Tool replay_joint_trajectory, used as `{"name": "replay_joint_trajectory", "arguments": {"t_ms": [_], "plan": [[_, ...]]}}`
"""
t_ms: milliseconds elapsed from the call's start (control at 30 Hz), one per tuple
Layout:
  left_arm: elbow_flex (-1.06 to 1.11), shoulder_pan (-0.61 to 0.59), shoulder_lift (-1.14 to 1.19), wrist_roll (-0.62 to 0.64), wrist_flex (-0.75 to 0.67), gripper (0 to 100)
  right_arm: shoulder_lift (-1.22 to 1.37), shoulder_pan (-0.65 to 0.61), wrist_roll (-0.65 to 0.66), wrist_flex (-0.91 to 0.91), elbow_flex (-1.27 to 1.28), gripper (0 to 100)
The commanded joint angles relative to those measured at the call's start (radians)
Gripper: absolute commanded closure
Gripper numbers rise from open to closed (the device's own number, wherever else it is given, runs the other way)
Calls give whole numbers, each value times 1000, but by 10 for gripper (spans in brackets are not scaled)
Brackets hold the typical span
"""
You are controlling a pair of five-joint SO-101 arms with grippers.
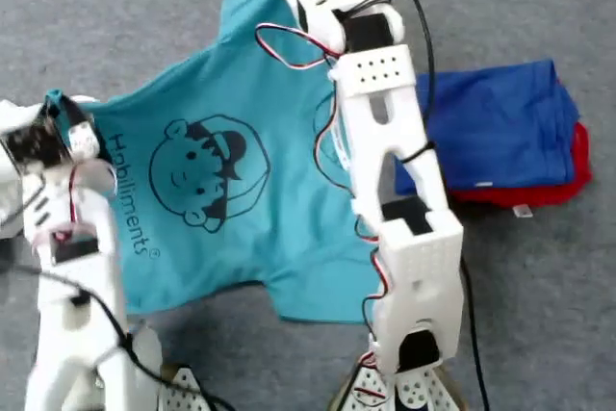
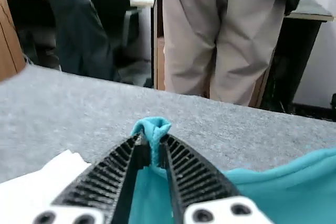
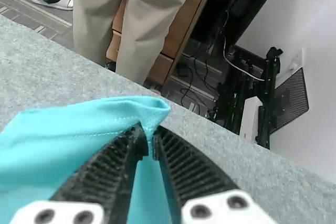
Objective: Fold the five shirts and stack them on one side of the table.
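The teal shirt (image 1: 241, 199) lies spread, print up, on the grey bench (image 1: 539, 286). For a good fold, both arms should carry their edges across together at equal height, so that the cloth lands flat. The left gripper (image 2: 152, 148) is clenched on one edge, and the right gripper (image 3: 148, 139) is clenched on another. The folded blue shirt (image 1: 496, 127) lies on the red shirt (image 1: 570, 180) nearby.

Pinching the teal shirt (image 1: 241, 84) tight with the left gripper (image 2: 152, 142), held up; pinching it with the right gripper (image 3: 149, 132) too, arm stretched far forward.
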Motion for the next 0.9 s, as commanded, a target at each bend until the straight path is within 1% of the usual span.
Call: {"name": "replay_joint_trajectory", "arguments": {"t_ms": [0, 200, 267, 400, 600, 700, 800, 867], "plan": [[-206, 11, 185, 52, -31, 981, -8, -7, -8, 37, -85, 997], [-459, -8, 418, 101, -28, 981, -10, 8, -8, 72, -85, 997], [-542, -12, 476, 101, 44, 981, -8, 19, -8, 77, -82, 997], [-675, -18, 538, 101, 305, 981, -13, 44, -5, 130, -85, 997], [-760, -9, 489, 97, 721, 981, -15, 76, 14, 354, -153, 997], [-775, -3, 421, 95, 931, 981, -15, 77, 138, 551, -205, 997], [-773, 35, 334, 87, 1112, 981, -15, 82, 209, 706, -274, 997], [-772, 69, 277, 34, 1209, 981, -15, 84, 244, 793, -331, 997]]}}
